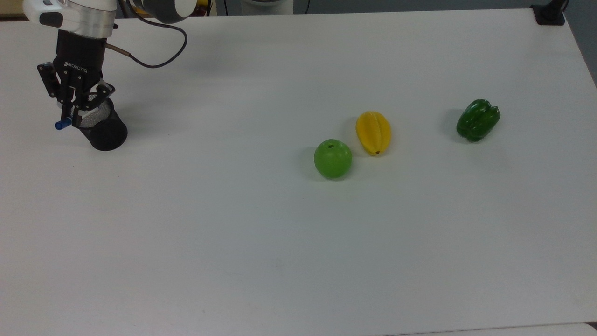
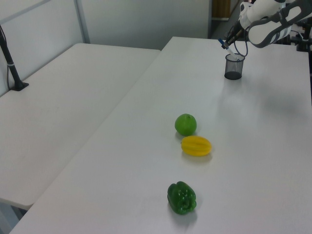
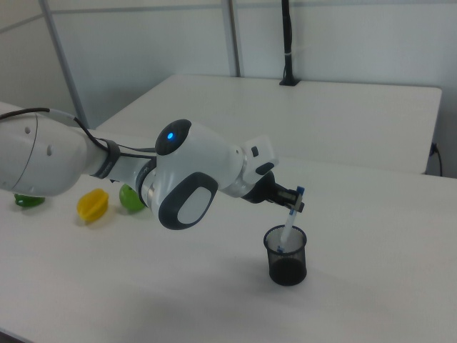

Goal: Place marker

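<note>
Top view: gripper (image 1: 70,119) sits near the table's (image 1: 280,233) far-left corner, fingers closed on the marker (image 1: 62,124). Blue cap pokes out on the top view's left of the fingers; the rest of the marker is hidden behind the gripper. Black mesh cup (image 1: 101,127) stands just beside and under the gripper, its rim partly covered by the fingers. Black cable (image 1: 154,60) loops from the wrist across the table's far edge. Green apple (image 1: 332,158) and yellow starfruit (image 1: 373,132) lie close together near the table's middle, not quite touching. Green bell pepper (image 1: 478,119) lies well apart from them, toward the right edge.

Left view: gripper (image 2: 227,43) holds the marker (image 2: 227,48) tilted over the mesh cup (image 2: 234,67) near the table's (image 2: 146,146) far end, lower tip at the cup's rim. Cannot tell whether the tip touches the mesh. Apple (image 2: 185,124), starfruit (image 2: 196,146) and bell pepper (image 2: 182,198) run in a line down the table toward the near edge. 2nd white table (image 2: 58,97) stands alongside, at the left view's left.

Right view: gripper (image 3: 288,199) pinches the marker (image 3: 288,225) near its upper end. Marker slopes down into the mouth of the mesh cup (image 3: 286,255), lower end inside the rim. Cup is upright. Apple (image 3: 93,204) is partly visible behind the arm (image 3: 178,179).
</note>
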